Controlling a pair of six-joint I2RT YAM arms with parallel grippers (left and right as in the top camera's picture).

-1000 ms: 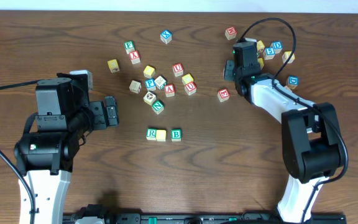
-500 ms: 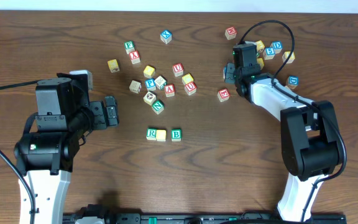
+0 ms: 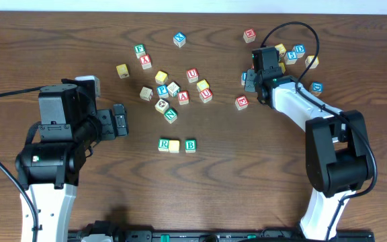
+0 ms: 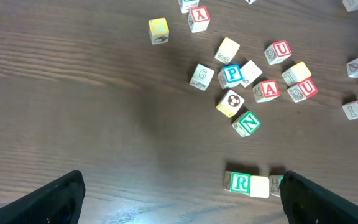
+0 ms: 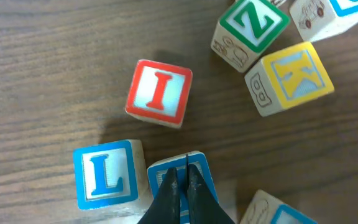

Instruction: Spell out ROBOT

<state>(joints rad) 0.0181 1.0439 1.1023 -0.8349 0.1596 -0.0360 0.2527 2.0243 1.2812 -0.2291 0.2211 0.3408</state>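
Directly beneath the right claw [image 5: 180, 177], which is clenched shut on nothing, we see a blue-framed cube [image 5: 205, 177], its letter hidden by the fingers, with the L cube [image 5: 106, 173] just beside it. We judge it the T, so the claw must spread before gripping. The R [image 3: 164, 144], yellow cube [image 3: 174, 145] and B [image 3: 190, 144] stand in a row well away across the bench [image 3: 247, 181], nearer the released left claw [image 3: 119, 121].

The green R cube [image 3: 164, 144] and a yellow-faced cube [image 3: 174, 145] are laid touching, letters upright, with the green B cube [image 3: 190, 144] just beside them in one row
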